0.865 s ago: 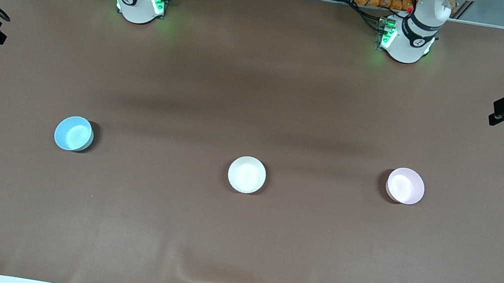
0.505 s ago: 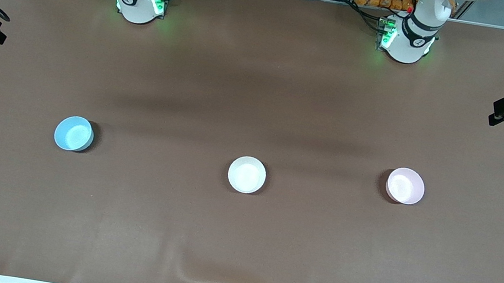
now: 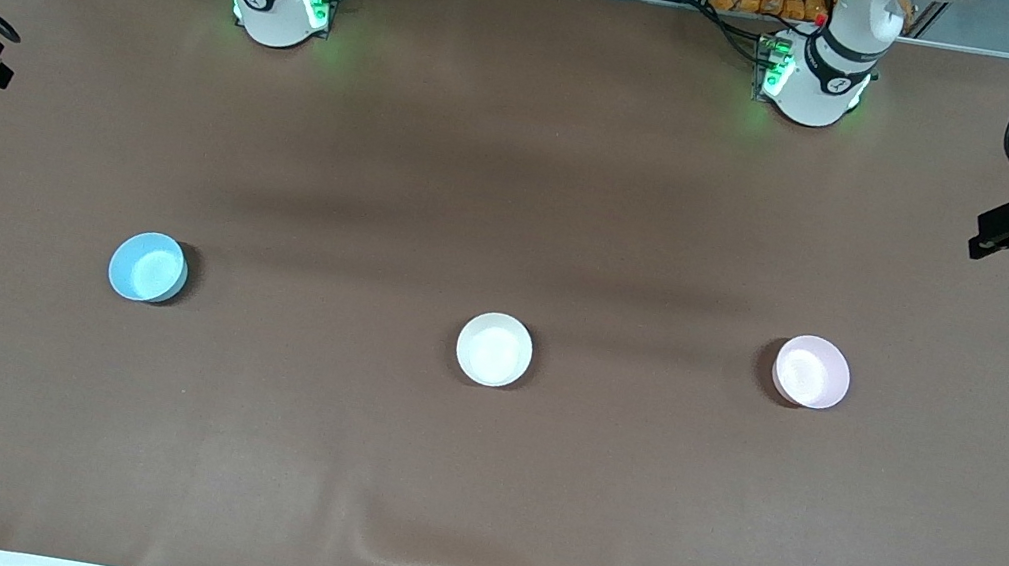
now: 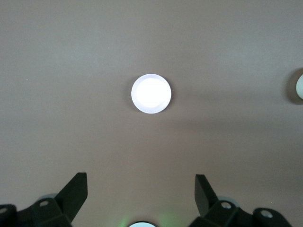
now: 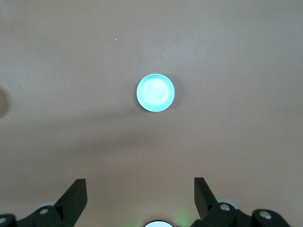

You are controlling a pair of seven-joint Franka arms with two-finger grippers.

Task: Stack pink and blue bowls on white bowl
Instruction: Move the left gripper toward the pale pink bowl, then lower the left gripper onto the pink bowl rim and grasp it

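Brown table holds three separate empty bowls.

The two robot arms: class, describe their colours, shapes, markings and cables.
Both arms are glossy white, with rounded segments and black joint rings. Each base glows green, and black cables trail beside it. The left claw and the right claw each have two black, wedge-shaped fingers on black mounts with silver screws.

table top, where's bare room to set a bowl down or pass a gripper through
Wide bare cloth lies between the blue bowl and the white bowl, and between the white bowl and the pink bowl. The whole strip nearer the front camera is free. Nothing is crowded. Both the left gripper and the right gripper hang high, open.
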